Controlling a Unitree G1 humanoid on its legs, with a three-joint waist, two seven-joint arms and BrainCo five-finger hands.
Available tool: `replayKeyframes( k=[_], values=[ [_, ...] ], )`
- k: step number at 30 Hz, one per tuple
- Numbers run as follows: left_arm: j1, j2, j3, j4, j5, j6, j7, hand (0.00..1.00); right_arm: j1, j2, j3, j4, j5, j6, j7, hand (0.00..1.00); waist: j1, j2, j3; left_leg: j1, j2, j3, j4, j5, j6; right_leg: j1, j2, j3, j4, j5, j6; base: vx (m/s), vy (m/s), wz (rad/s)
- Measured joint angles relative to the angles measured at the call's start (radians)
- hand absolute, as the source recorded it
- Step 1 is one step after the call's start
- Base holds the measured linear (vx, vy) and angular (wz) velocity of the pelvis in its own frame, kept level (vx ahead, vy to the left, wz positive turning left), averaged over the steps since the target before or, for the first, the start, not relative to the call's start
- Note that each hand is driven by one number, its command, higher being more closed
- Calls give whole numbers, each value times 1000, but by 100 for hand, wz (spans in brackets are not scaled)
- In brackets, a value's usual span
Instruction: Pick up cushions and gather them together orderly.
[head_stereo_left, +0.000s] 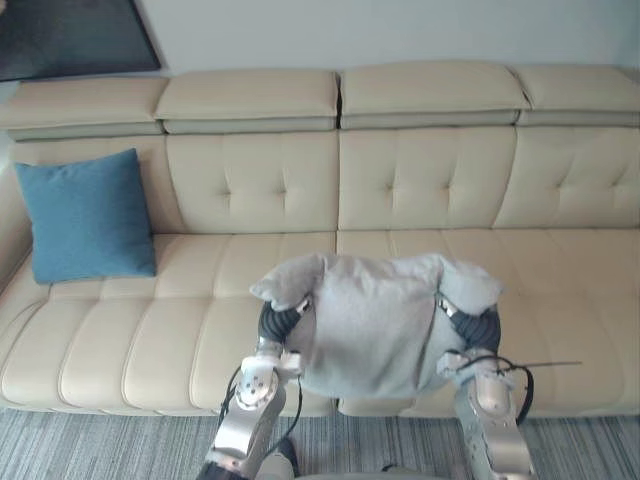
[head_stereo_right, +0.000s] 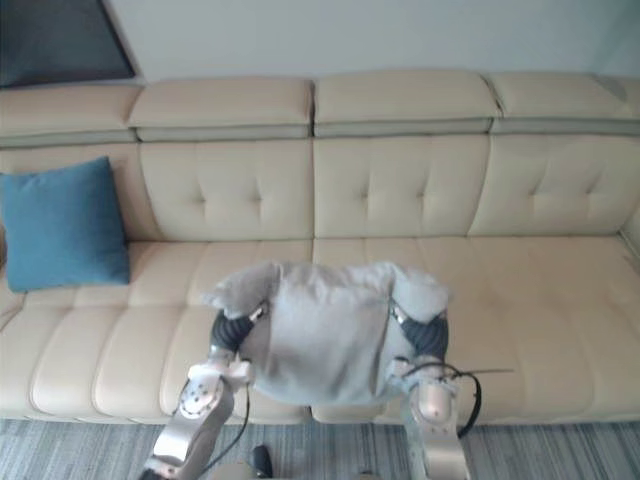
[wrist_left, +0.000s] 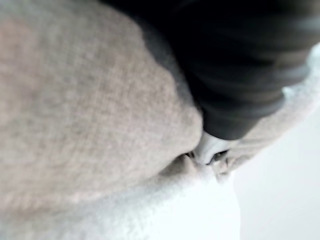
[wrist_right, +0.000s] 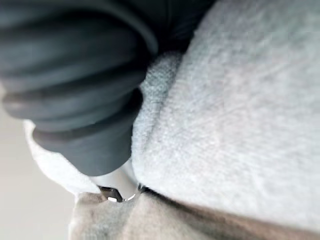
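Observation:
A grey cushion (head_stereo_left: 375, 320) hangs in the air in front of the sofa's middle seat, carried between both hands. My left hand (head_stereo_left: 276, 322) is sunk into its left edge and my right hand (head_stereo_left: 477, 328) into its right edge; the cloth bulges over each wrist cover. Up close, the left hand (wrist_left: 250, 75) and the right hand (wrist_right: 75, 100) press into the grey cushion (wrist_left: 90, 115) (wrist_right: 240, 125), which folds round them. A blue cushion (head_stereo_left: 88, 215) leans upright against the backrest at the sofa's far left end.
The long cream sofa (head_stereo_left: 420, 180) spans the whole width, with bare seats between the blue cushion and the right end. A grey rug (head_stereo_left: 100, 440) lies before it. A dark frame (head_stereo_left: 70, 35) hangs on the wall at the upper left.

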Motion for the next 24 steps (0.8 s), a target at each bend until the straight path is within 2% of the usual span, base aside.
replayKeyframes(
  k=[2,6,9,11,18,24],
  values=[
    [-129,1,16,21,14,-3,51,100,-127,-12,1,50,-8,-3,-53,100,0,0,1,-51,4,6,-15,32,5,-61,12,9,-2,26,-4,-124,10,-11],
    [-402,52,65,107,20,-36,170,100,-410,-70,27,128,-40,-3,-144,100,3,3,6,-151,18,10,-61,100,14,-187,33,25,-2,69,-6,-138,-5,-7],
    [-552,67,109,189,6,-72,219,100,-594,-86,30,191,-41,-6,-189,100,5,9,28,-188,18,7,-88,131,15,-246,35,24,21,74,-5,-74,-8,2],
    [-650,82,136,245,-15,-78,239,100,-701,-97,30,237,-41,-10,-215,100,6,17,57,-203,14,3,-111,155,17,-278,35,22,39,74,-5,-45,-7,7],
    [-988,106,217,509,-98,-83,240,100,-1025,-130,-1,447,-28,-10,-268,100,4,51,132,-328,3,-36,-171,236,14,-445,34,-7,116,68,-9,-31,-9,13],
    [-1106,107,259,633,-157,-94,227,100,-1196,-152,-20,585,11,-9,-276,100,7,64,182,-431,8,-70,-205,295,-43,-585,42,-28,199,49,-29,-10,-46,15]
  ],
)
